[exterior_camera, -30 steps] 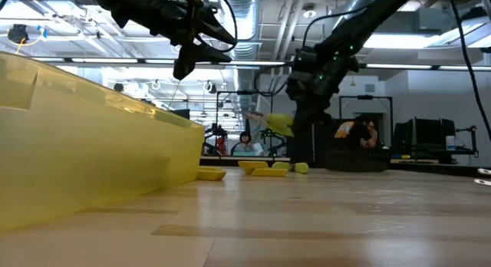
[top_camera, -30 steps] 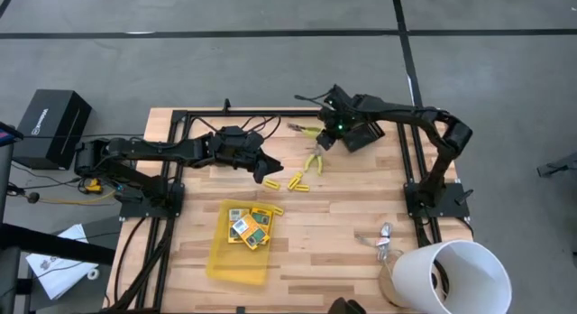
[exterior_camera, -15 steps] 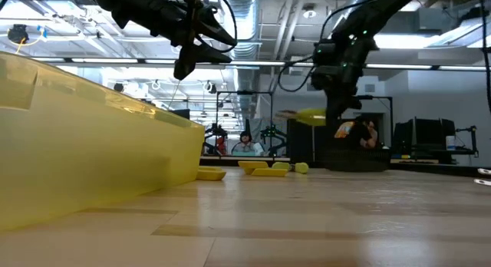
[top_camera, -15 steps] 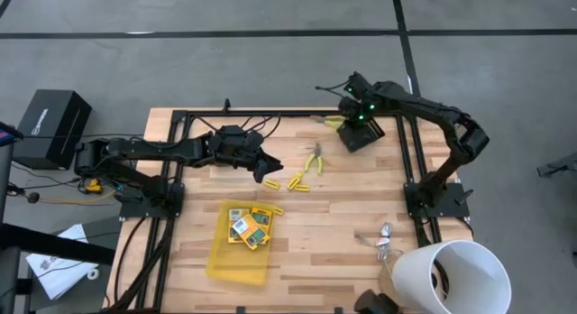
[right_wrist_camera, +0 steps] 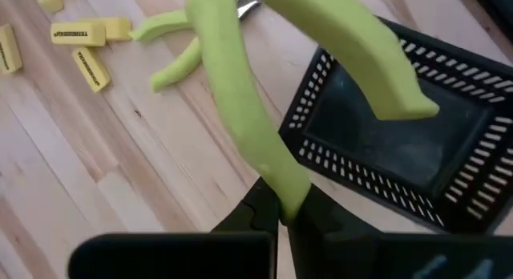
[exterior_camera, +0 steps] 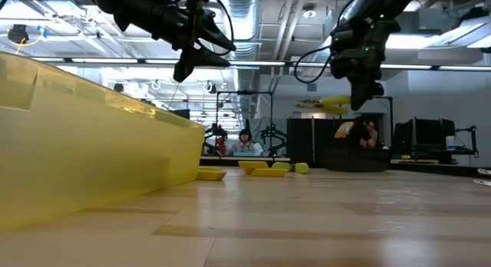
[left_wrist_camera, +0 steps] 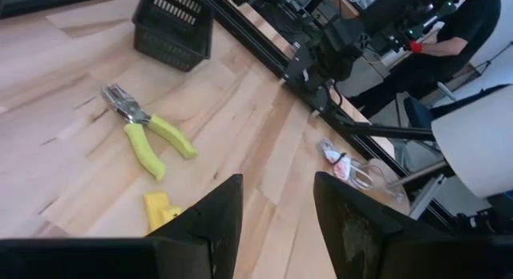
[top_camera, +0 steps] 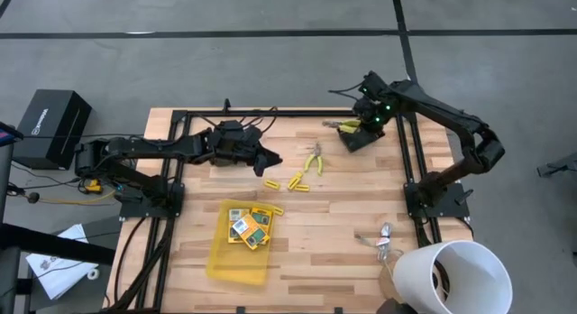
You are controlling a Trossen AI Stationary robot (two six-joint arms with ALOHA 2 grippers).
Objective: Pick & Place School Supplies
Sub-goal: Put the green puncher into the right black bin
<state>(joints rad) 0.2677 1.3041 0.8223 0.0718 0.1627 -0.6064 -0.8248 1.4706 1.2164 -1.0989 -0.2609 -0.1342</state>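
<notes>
High view: right tool (top_camera: 354,124) with scissor-like tool (top_camera: 344,125) above basket rim (top_camera: 356,144).

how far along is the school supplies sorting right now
Done: several printed boxes lie in the yellow tray. In hand: the right gripper is shut on one handle of a green-handled tool, held above the black basket. Left: another green-handled tool and the yellow sticks lie on the table; the left gripper, open and empty, hovers near them.
</notes>
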